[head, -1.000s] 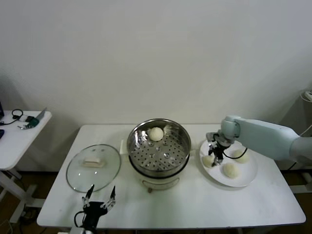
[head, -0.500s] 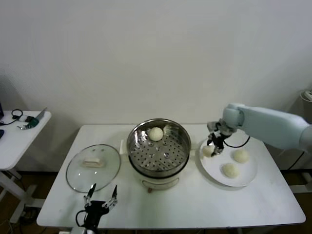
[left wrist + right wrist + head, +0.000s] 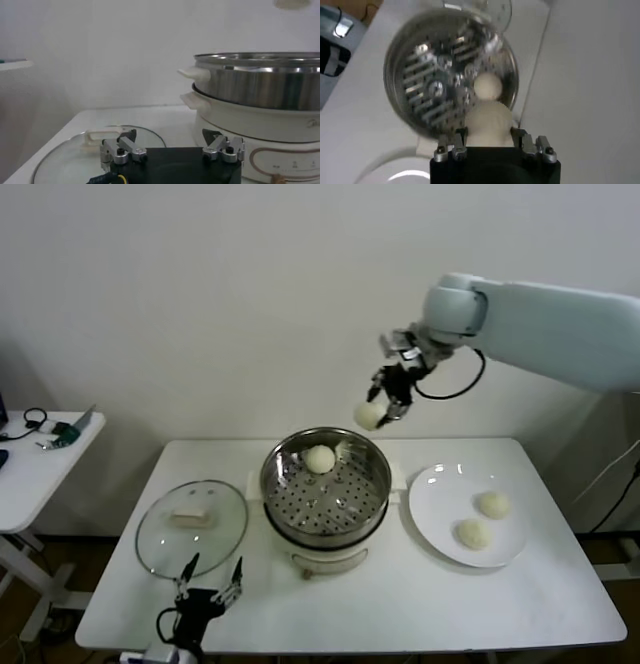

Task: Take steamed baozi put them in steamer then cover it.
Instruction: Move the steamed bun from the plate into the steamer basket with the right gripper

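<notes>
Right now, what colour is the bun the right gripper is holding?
Cream-white, plain and smooth; the bun shows best in the right wrist view.

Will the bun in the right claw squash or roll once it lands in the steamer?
The bun looks soft; the right claw probably dents it. Its domed shape may roll slightly on the steamer tray.

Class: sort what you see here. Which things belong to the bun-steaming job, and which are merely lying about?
Belonging to the job:
- steamer, one baozi inside
- held baozi in the right hand
- two plate baozi
- glass lid

Lying about:
- side table with its clutter
</notes>
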`<action>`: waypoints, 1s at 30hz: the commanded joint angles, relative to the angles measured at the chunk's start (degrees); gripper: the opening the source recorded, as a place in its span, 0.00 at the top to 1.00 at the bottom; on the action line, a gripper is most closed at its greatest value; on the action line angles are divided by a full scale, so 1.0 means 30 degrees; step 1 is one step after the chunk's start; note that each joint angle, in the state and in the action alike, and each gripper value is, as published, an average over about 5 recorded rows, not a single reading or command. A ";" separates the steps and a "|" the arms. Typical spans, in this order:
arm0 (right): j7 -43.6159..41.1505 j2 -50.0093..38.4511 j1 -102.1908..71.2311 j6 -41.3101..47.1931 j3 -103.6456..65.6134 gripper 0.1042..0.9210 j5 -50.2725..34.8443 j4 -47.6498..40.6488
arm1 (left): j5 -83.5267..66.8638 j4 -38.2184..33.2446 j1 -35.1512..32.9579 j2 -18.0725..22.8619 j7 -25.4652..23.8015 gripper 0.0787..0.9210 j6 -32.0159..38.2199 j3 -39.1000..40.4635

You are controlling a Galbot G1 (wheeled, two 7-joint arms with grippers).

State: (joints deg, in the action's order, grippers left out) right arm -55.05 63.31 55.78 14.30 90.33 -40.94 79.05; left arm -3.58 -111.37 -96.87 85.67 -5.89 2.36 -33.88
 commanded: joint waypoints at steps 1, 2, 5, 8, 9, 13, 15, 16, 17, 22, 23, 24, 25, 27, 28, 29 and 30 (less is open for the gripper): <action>0.2312 0.3727 -0.1122 0.1800 -0.0127 0.39 -0.0358 0.2073 | -0.0034 -0.0284 -0.0060 0.0018 -0.0003 0.12 -0.0050 -0.0023; 0.2459 0.4029 -0.1610 0.1840 -0.0073 0.39 0.0142 0.1698 | -0.0056 -0.0305 -0.0064 0.0017 -0.0006 0.12 -0.0060 -0.0054; 0.2880 0.4723 -0.2873 0.1956 0.0051 0.39 0.1400 0.0531 | -0.0135 -0.0292 -0.0071 -0.0008 -0.0002 0.12 -0.0064 -0.0144; 0.3276 0.5232 -0.3967 0.2185 0.0197 0.39 0.2052 -0.0313 | -0.0235 -0.0217 -0.0097 -0.0052 0.0013 0.12 -0.0037 -0.0235; 0.3361 0.5347 -0.4255 0.2249 0.0278 0.39 0.2205 -0.0488 | -0.0267 -0.0179 -0.0104 -0.0064 0.0019 0.12 -0.0024 -0.0268; 0.3728 0.5618 -0.5209 0.2500 0.0579 0.39 0.2766 -0.0898 | -0.0328 0.0008 -0.0064 -0.0086 0.0047 0.12 0.0049 -0.0346; 0.3962 0.5704 -0.5676 0.2669 0.0575 0.39 0.2981 -0.1185 | -0.0334 0.0058 -0.0022 -0.0074 0.0050 0.12 0.0065 -0.0344; 0.4061 0.5746 -0.5895 0.2743 0.0557 0.39 0.3072 -0.1337 | -0.0336 0.0066 -0.0001 -0.0063 0.0048 0.12 0.0060 -0.0336; 0.4121 0.5778 -0.6087 0.2800 0.0540 0.39 0.3137 -0.1462 | -0.0338 0.0066 0.0019 -0.0051 0.0043 0.12 0.0050 -0.0327; 0.4320 0.5831 -0.6578 0.2971 0.0475 0.39 0.3235 -0.1649 | -0.0332 0.0096 0.0098 -0.0022 0.0024 0.12 0.0019 -0.0304; 0.4373 0.5856 -0.6638 0.3002 0.0432 0.39 0.3227 -0.1682 | -0.0330 0.0105 0.0108 -0.0020 0.0025 0.12 0.0019 -0.0304; 0.4411 0.5891 -0.6697 0.3029 0.0381 0.39 0.3229 -0.1735 | -0.0327 0.0113 0.0117 -0.0016 0.0026 0.12 0.0018 -0.0303; 0.4465 0.5935 -0.6752 0.3032 0.0331 0.39 0.3240 -0.1802 | -0.0322 0.0116 0.0123 -0.0011 0.0026 0.12 0.0020 -0.0302; 0.4741 0.6022 -0.6882 0.3044 0.0194 0.39 0.3281 -0.1942 | -0.0310 0.0103 0.0125 0.0003 0.0027 0.12 0.0021 -0.0297; 0.4896 0.6031 -0.6941 0.3041 0.0090 0.39 0.3304 -0.1977 | -0.0304 0.0089 0.0120 0.0011 0.0026 0.12 0.0018 -0.0294; 0.5019 0.6002 -0.6934 0.3002 -0.0026 0.38 0.3319 -0.1961 | -0.0298 0.0062 0.0109 0.0016 0.0024 0.12 0.0013 -0.0294; 0.5065 0.5915 -0.6817 0.2919 -0.0130 0.36 0.3308 -0.1875 | -0.0295 0.0025 0.0089 0.0018 0.0022 0.12 -0.0004 -0.0294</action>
State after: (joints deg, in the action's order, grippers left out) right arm -42.32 79.93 37.86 22.57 90.88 -32.21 74.56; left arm -4.53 -111.13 -96.51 85.64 -5.79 2.44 -34.77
